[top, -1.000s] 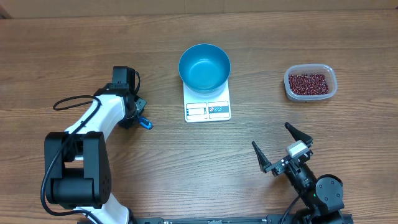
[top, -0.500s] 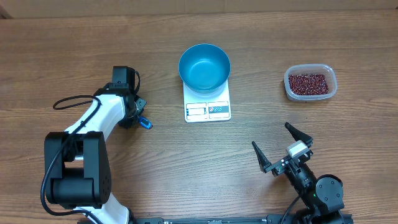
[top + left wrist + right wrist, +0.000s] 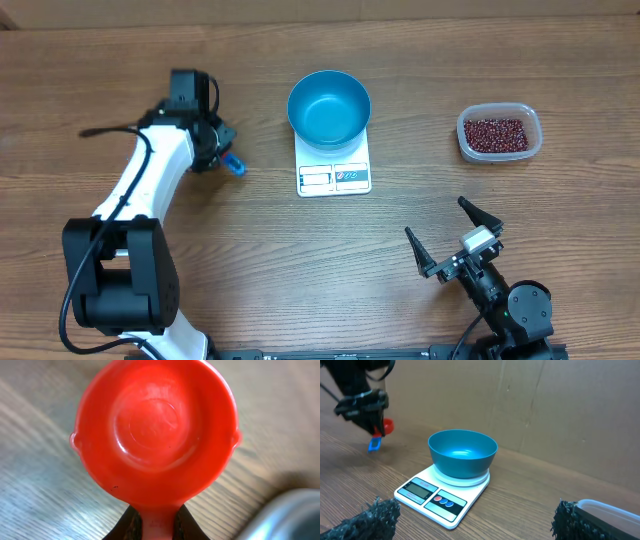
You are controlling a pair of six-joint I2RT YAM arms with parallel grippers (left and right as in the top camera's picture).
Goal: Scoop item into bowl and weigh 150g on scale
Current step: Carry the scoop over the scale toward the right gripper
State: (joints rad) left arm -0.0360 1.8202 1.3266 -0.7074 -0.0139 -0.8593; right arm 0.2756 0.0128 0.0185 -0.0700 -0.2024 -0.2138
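The blue bowl (image 3: 329,106) sits empty on the white scale (image 3: 334,177); the right wrist view shows the same bowl (image 3: 462,452) and scale (image 3: 431,498). The red-brown beans (image 3: 496,133) lie in a clear tub (image 3: 535,122) at the right. My left gripper (image 3: 214,150) is left of the bowl, shut on the handle of a red scoop (image 3: 155,425), its fingers (image 3: 127,525) pinching either side. A blue piece (image 3: 233,165) sticks out beside it. My right gripper (image 3: 436,219) stands wide open near the front edge, holding nothing.
The left arm (image 3: 150,180) stretches along the table's left side, with a black cable (image 3: 105,130) trailing from it. A cardboard wall (image 3: 545,405) stands behind the scale. The tub's rim (image 3: 612,508) shows by my right finger.
My left gripper has carried the scoop toward the far side of the table, now level with the bowl. The right arm has not moved.
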